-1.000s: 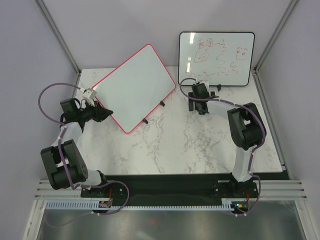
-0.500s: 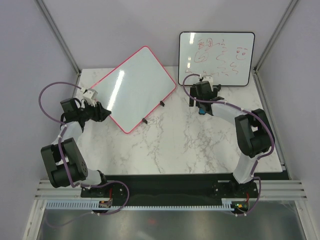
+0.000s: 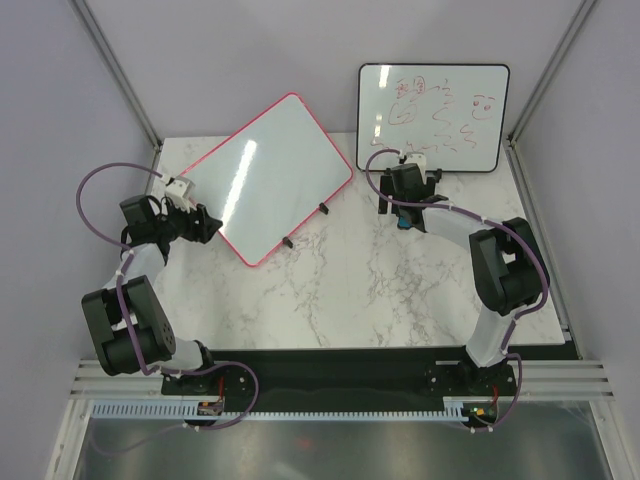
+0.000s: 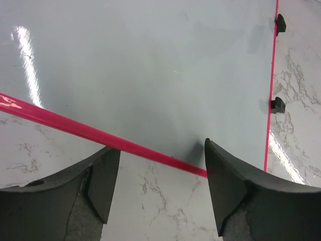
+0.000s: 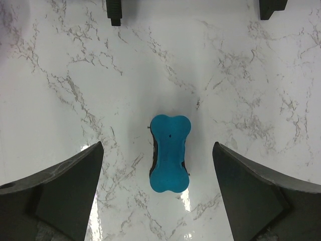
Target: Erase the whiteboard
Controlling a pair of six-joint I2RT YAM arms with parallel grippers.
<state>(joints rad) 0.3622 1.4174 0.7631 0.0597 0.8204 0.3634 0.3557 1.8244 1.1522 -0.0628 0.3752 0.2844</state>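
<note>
Straddling pink frame (image 4: 75, 128) of whiteboard (image 4: 150, 65), left gripper (image 4: 159, 148) is held parted, nothing clamped. Whiteboard is judged stiff, light, slick-faced; best taken by frame edge. Right gripper (image 5: 157, 144) is spread wide above blue eraser (image 5: 169, 153), untouched on marble table (image 5: 261, 90). Whiteboard is set askew at table's far left, surface seen clean.

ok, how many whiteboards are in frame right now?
2. The pink-framed whiteboard, its surface clean, lies angled at the left rear of the table. The black-framed whiteboard with red writing stands at the right rear edge. None seems hidden.
</note>
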